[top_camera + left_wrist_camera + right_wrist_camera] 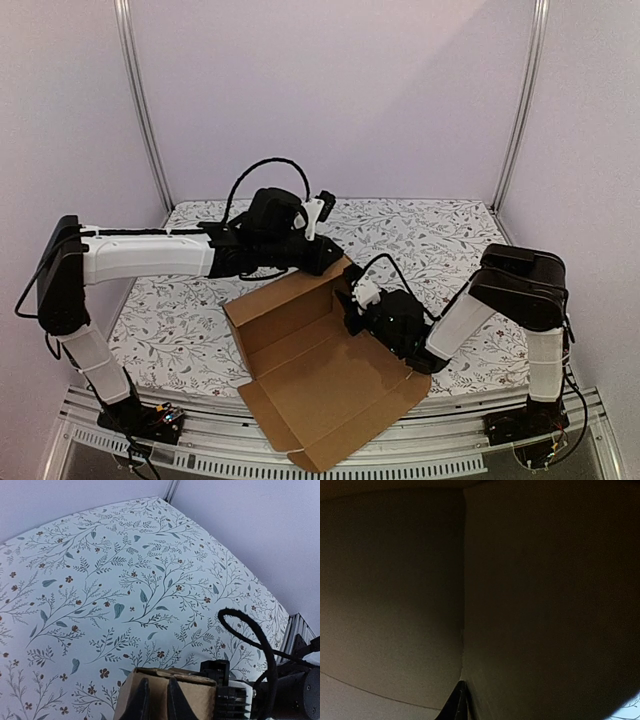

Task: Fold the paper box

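The left hand (322, 252) is at the paper box's (320, 380) raised far wall, at 12 o'clock. Its fingers (142, 702) are close together against the cardboard, but I cannot tell whether they pinch it. The box lies at the near middle of the floral table (180, 320), its 6 o'clock flap flat and past the edge. The right hand (362, 300) is up against the 2 o'clock inside corner; I cannot tell its grip.

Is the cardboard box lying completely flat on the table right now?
No, the paper box has its far panels standing raised, only the near ones flat.
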Motion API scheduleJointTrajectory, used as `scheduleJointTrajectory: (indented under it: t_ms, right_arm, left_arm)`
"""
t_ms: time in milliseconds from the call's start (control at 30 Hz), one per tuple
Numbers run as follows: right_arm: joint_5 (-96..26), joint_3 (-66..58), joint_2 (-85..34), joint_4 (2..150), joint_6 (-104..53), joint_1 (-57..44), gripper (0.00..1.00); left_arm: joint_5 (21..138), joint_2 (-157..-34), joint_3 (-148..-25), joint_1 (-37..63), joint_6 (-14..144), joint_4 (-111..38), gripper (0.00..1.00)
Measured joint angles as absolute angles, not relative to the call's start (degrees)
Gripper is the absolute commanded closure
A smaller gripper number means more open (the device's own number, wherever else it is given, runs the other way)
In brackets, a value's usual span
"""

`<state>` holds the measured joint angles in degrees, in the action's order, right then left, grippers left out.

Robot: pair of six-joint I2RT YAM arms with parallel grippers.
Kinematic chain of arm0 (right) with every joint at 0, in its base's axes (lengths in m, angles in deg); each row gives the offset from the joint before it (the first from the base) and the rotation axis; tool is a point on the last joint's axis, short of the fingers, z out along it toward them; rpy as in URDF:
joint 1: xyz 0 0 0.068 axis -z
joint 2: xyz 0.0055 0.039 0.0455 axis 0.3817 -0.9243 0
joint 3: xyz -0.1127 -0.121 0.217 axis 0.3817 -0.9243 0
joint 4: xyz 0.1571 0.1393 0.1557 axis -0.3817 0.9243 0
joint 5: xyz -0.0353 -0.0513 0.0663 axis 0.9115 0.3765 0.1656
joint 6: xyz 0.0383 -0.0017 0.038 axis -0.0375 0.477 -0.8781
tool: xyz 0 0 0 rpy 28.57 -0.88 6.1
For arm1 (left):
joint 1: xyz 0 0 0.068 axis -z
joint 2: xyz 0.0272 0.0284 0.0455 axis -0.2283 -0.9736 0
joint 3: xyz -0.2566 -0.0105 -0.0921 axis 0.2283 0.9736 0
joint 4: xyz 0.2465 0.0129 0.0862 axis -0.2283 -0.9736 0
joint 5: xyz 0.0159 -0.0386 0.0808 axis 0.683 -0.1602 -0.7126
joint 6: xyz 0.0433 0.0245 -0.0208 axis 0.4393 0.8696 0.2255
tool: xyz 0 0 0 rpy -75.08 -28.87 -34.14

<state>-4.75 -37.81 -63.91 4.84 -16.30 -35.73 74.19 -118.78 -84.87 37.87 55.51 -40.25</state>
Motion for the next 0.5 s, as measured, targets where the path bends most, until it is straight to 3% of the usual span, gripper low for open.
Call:
scheduleJointTrajectory:
  t_ms: [500]
  right_arm:
    - [-4.8,-40.9,-60.5,4.9,-16.8,-35.7,0.64]
  left_arm:
    - [71.8,-118.8,-84.9,37.8,56.6,-40.3,0.89]
